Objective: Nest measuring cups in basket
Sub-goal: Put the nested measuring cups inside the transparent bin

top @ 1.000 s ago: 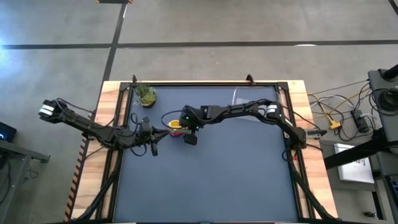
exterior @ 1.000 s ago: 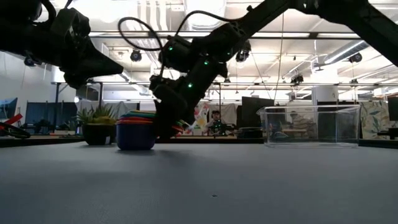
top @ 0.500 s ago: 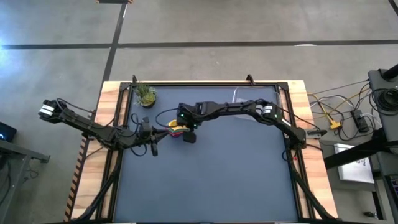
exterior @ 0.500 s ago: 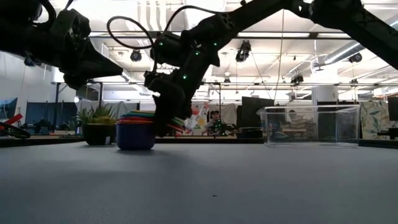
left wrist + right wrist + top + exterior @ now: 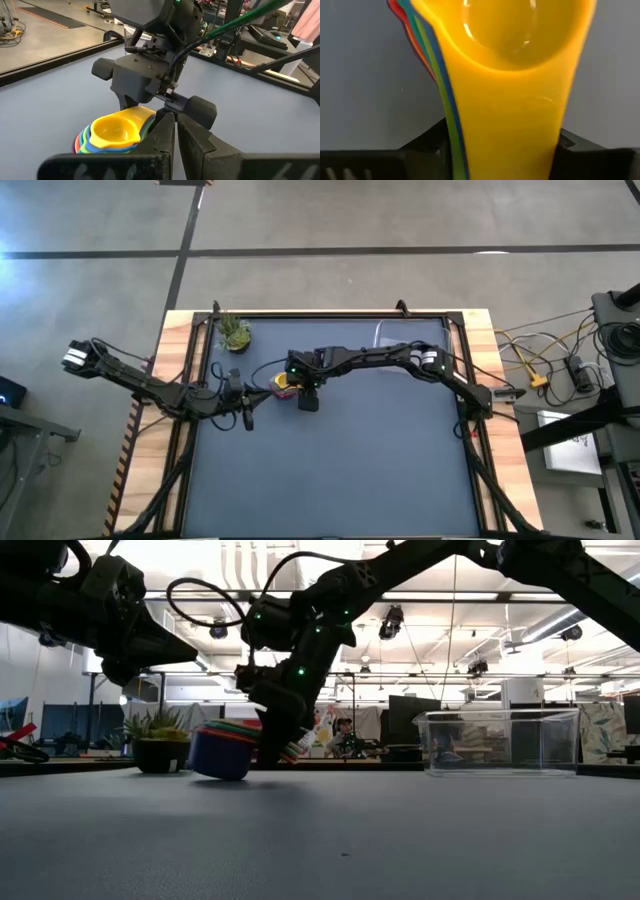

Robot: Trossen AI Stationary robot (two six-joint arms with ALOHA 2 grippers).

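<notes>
The measuring cups sit nested in one stack (image 5: 284, 383), yellow uppermost and blue at the bottom (image 5: 222, 752), at the table's far left-middle. My right gripper (image 5: 303, 392) is shut on the stack's handles. In the low view the stack is tilted. It also shows in the left wrist view (image 5: 115, 132). My left gripper (image 5: 245, 416) is shut and empty, hovering just left of the stack; its fingers (image 5: 176, 131) point at it. The clear basket (image 5: 497, 742) stands empty at the far right (image 5: 412, 345). My right gripper pinches the bundle of stacked handles (image 5: 506, 131) between its two fingers (image 5: 422, 145), which stand at the handles' two side edges. It comes from above, slanting down from the table's right. The stack is tilted, its handle side tipped down and its blue bottom (image 5: 215, 768) on the table.
A small green potted plant (image 5: 235, 332) stands at the far left corner, behind the stack (image 5: 155, 745). The table has wooden borders and a black frame (image 5: 330, 314). Blue tabletop lies bare between the stack and the basket and toward the near edge.
My right gripper has shifted a little toward the table's left, onto the cups' handles, and the stack has tipped from upright to tilted, sliding slightly toward the gripper. My left gripper has kept still.
</notes>
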